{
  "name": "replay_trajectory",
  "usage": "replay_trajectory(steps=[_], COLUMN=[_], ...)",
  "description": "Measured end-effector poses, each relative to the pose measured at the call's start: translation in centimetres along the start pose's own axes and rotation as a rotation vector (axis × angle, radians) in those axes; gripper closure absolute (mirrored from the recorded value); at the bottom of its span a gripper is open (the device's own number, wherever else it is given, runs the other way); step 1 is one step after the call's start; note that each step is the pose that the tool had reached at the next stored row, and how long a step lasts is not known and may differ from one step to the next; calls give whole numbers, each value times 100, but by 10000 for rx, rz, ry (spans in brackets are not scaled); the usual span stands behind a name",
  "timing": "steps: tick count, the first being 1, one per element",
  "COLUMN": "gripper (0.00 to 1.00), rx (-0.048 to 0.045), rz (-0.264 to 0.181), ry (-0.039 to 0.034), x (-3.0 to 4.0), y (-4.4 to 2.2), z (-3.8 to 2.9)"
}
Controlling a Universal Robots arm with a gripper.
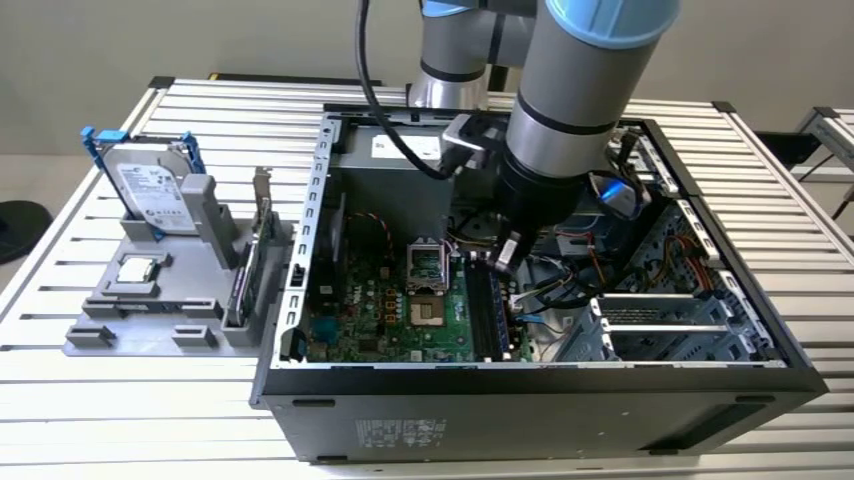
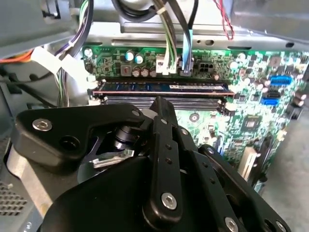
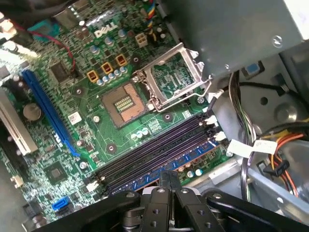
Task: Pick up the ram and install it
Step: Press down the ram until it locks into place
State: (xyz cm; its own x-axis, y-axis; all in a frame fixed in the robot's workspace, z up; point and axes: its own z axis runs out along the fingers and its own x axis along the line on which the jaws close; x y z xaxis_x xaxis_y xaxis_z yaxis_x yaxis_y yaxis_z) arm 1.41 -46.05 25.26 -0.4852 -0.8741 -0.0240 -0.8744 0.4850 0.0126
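Note:
The ram (image 2: 164, 87), a long dark stick with a bluish label, lies in the outermost memory slot of the green motherboard (image 3: 72, 125), next to the dark slots that hold nothing. In the first wrist view the ram (image 3: 193, 157) runs along the board's edge. My gripper (image 3: 169, 176) is inside the computer case (image 1: 534, 420), directly over the middle of the ram, with its fingers together. Whether its tip (image 2: 159, 102) touches the ram I cannot tell. In the exterior view the gripper (image 1: 507, 262) hangs over the memory slots (image 1: 487, 310).
The CPU socket (image 1: 424, 262) stands open beside the slots. Cable bundles (image 1: 587, 285) and a drive cage (image 1: 667, 320) crowd the case's right in the exterior view. On that view's left, a grey holder (image 1: 147, 320) carries a hard drive (image 1: 151, 190), a CPU chip (image 1: 138, 268) and an expansion card (image 1: 247, 270).

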Motion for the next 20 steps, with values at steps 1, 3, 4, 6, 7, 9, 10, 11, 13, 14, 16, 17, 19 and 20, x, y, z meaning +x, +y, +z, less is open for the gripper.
replay_trajectory(steps=[1,3,4,6,7,9,10,11,13,14,16,17,19,20], gripper=[100,100,100,100,100,100,100,100,100,100,100,100,100,100], rx=[-5,-14,-19,-28,-32,-42,-47,-53,-62,-67,-76,-81,-91,-91], rz=[-172,-520,-686,-1032,-1205,-1569,-1745,-1927,-2272,-2443,-2772,-2932,-3256,-3291], ry=[1,4,5,8,10,11,13,13,16,17,19,18,22,21], x=[0,0,1,1,1,1,1,1,1,2,2,2,2,1], y=[0,0,0,0,0,0,-1,-1,-1,-1,-1,-1,-1,-1], z=[4,12,15,23,27,35,39,43,51,55,61,64,65,66])
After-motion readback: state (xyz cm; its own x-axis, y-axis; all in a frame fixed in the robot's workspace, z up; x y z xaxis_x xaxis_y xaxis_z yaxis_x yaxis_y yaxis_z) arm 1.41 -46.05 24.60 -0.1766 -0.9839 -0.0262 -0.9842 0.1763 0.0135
